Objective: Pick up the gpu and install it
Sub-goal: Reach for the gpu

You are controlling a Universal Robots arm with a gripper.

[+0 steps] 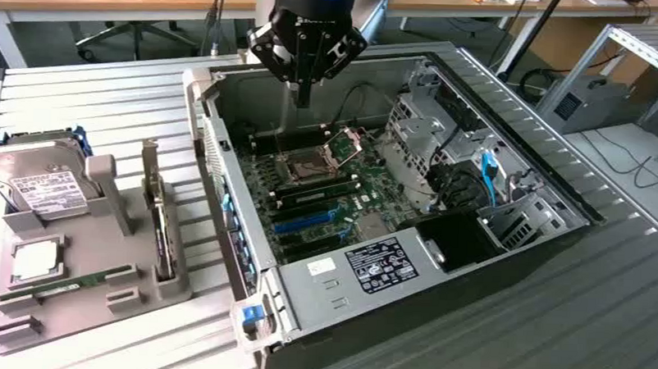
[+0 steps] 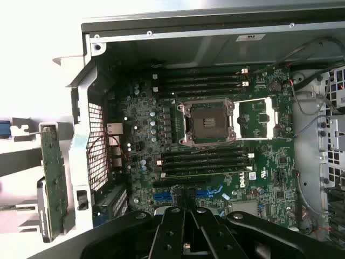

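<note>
GPU point(image 1: 156, 219) isn't picked up yet, so as far as I can tell nothing of the job is done. Gripper point(image 1: 302, 97) hangs above the open case point(image 1: 303, 294), toward its far side. Its fingers are pressed together with nothing between them, pointing down at the motherboard point(image 1: 329, 193). From the wrist cam the gripper point(image 2: 186, 209) shows over the board near the blue slots point(image 2: 210, 192), and those look empty, no card plugged in. CPU socket point(image 1: 307, 163) is open and bare too.

The GPU stands on edge in a groove of the grey tray point(image 1: 95, 308), outside the case on the exterior view's left, well apart from the gripper. The wrist view catches the GPU point(image 2: 54, 178) as a green board just past the case wall. Hard drive point(image 1: 44, 183) sits at the tray's far end and the RAM stick point(image 1: 68, 286) lies toward the near end, both untouched. So both the grab and the install are left.
</note>
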